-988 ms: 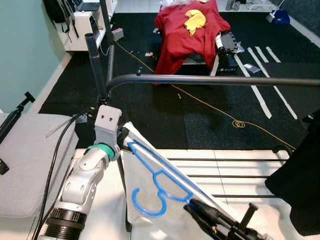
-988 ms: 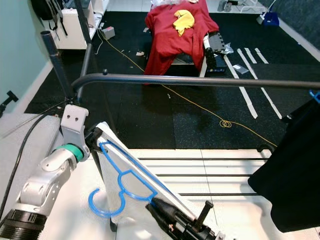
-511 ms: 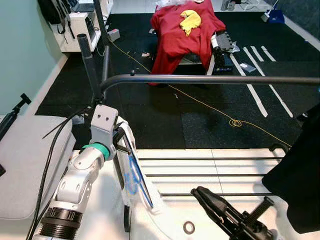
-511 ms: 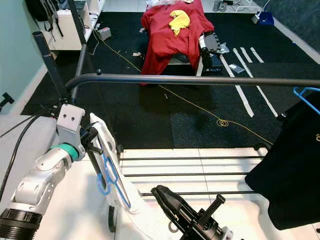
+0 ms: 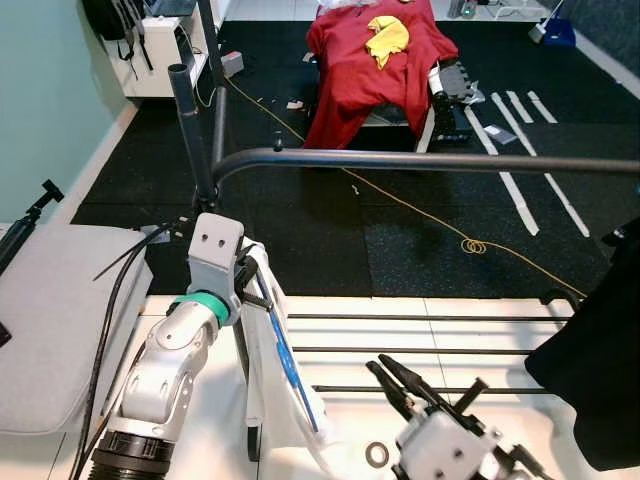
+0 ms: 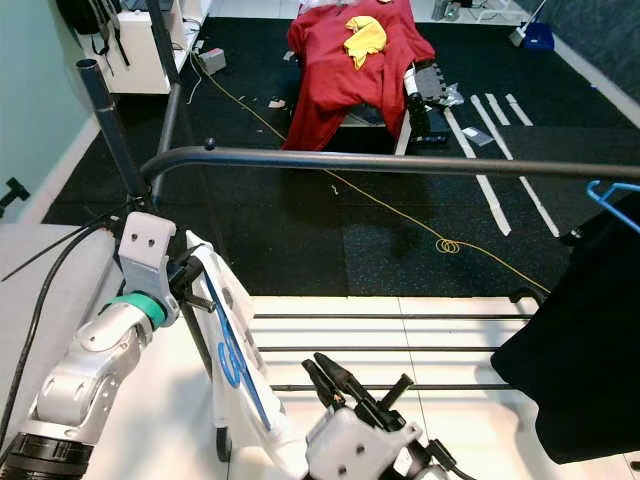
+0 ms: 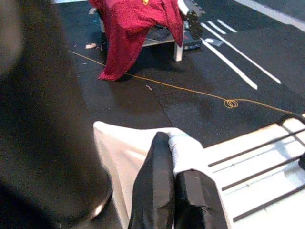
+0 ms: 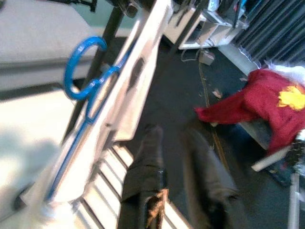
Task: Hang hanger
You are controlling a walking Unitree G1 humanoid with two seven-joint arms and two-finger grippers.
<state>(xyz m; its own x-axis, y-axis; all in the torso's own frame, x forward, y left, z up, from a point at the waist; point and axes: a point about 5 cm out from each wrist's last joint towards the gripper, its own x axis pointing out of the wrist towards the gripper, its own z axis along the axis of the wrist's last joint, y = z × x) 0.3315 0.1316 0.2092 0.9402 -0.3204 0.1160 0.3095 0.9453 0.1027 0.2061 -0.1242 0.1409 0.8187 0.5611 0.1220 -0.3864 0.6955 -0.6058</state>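
Now 1 blue hanger (image 5: 288,368) in left tool (image 5: 252,285), right tool (image 5: 397,380) empty.

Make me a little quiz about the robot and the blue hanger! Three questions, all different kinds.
1. True or false: the right gripper is holding the blue hanger.
2. What is the left gripper pinching? A) yellow cord B) white garment C) rail
3. Fill in: the cloth draped over the bench at the back is ___.

Key
1. False: it is open, apart from the hanger.
2. B
3. Red
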